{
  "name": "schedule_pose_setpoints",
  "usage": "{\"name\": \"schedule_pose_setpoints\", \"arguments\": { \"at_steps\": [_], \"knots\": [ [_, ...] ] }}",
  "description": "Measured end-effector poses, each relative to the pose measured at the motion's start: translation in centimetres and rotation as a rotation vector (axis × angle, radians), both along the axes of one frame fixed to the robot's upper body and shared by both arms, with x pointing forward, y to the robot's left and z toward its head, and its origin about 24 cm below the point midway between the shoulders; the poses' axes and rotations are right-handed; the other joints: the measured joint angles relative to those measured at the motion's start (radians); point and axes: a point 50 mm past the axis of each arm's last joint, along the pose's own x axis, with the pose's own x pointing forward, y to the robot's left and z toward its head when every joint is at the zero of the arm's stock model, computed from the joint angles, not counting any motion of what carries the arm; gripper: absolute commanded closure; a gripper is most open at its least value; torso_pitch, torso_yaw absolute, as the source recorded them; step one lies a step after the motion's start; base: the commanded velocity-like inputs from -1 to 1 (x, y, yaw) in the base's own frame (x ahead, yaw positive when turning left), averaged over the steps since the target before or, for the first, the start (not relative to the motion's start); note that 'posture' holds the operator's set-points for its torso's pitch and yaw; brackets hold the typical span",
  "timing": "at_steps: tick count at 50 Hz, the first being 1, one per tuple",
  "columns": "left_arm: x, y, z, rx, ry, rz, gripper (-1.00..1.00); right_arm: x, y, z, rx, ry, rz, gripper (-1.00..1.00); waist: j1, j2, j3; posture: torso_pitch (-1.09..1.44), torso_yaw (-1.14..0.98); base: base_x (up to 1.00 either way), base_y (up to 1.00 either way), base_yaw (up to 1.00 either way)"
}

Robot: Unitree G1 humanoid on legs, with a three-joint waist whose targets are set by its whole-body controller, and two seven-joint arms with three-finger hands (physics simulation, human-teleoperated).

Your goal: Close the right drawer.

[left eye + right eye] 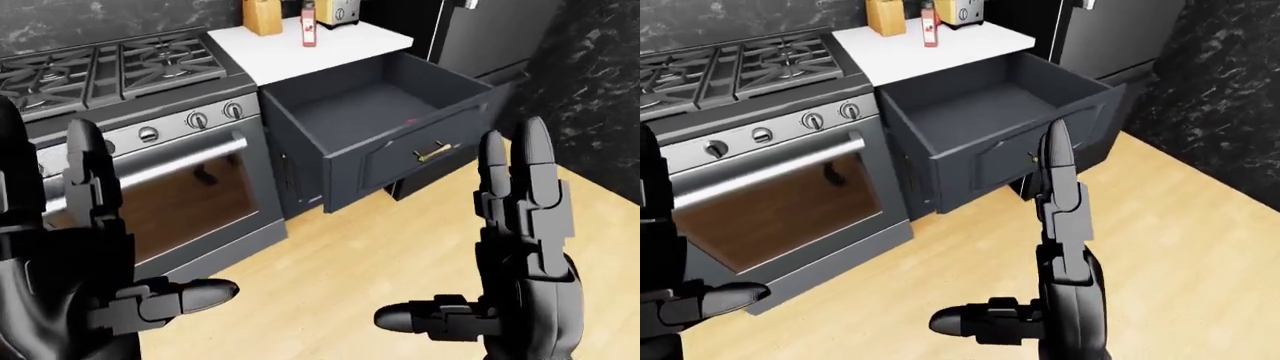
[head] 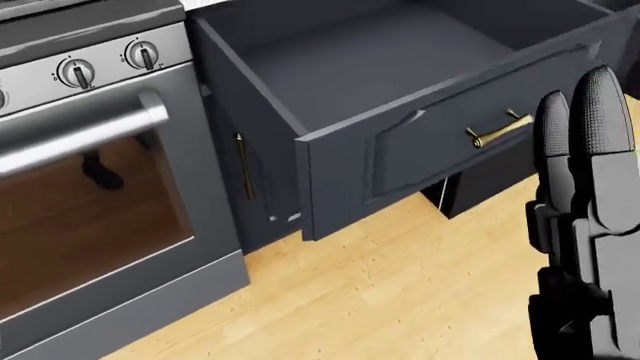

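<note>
The dark grey drawer [image 1: 400, 142] to the right of the oven stands pulled far out, its inside bare apart from a small red speck. A brass handle [image 1: 433, 153] sits on its front panel [image 2: 440, 142]. My right hand [image 1: 500, 247] is held up open below the drawer front, fingers straight, thumb pointing left, a good way short of the panel. My left hand [image 1: 100, 255] is raised open at the left of the left-eye view, in line with the oven door. Neither hand touches anything.
A steel oven [image 1: 160, 187] with a bar handle [image 2: 80, 139] and knobs fills the left. A white counter [image 1: 310, 41] above the drawer carries a knife block, a red bottle and a toaster. A black fridge [image 1: 490, 34] stands at right. Wooden floor [image 1: 340, 255] lies below.
</note>
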Motion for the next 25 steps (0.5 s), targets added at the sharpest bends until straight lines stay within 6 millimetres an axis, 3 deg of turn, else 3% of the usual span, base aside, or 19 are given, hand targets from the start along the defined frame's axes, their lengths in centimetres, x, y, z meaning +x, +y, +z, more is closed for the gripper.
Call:
{"name": "schedule_pose_setpoints", "arguments": {
  "at_steps": [8, 13, 18, 21, 22, 25],
  "knots": [
    [-0.11, -0.04, 0.09, 0.013, -0.012, -0.002, -1.0, -0.61, -0.02, 0.81, 0.006, -0.055, 0.004, -1.0, 0.0, -0.119, -0.006, 0.0, 0.0, 0.0, 0.0, -0.46],
    [0.14, -0.38, -0.12, 0.013, 0.008, -0.031, -1.0, -0.21, -0.32, 0.14, 0.004, -0.012, -0.019, -1.0, -0.027, -0.094, -0.013, 0.0, 0.0, 0.0, 0.0, -0.46],
    [-0.19, -0.31, 0.25, 0.016, -0.019, -0.021, -1.0, -0.46, -0.21, 0.45, 0.003, -0.032, -0.012, -1.0, -0.016, -0.038, 0.012, 0.0, 0.0, 0.0, 0.0, -0.46],
    [-0.22, -0.36, 0.32, 0.017, -0.024, -0.024, -1.0, -0.47, -0.25, 0.56, 0.003, -0.04, -0.013, -1.0, -0.012, 0.01, 0.011, 0.0, 0.0, 0.0, 0.0, -0.46],
    [-0.22, -0.27, 0.34, 0.021, -0.024, -0.018, -1.0, -0.44, -0.17, 0.56, 0.007, -0.041, -0.01, -1.0, -0.004, 0.015, 0.005, 0.0, 0.0, 0.0, 0.0, -0.46],
    [0.02, 0.03, -0.08, 0.011, 0.004, -0.001, -1.0, -0.12, 0.02, 0.02, 0.001, -0.008, 0.0, -1.0, 0.001, 0.002, 0.01, 0.0, 0.0, 0.0, 0.0, -0.46]
  ]
}}
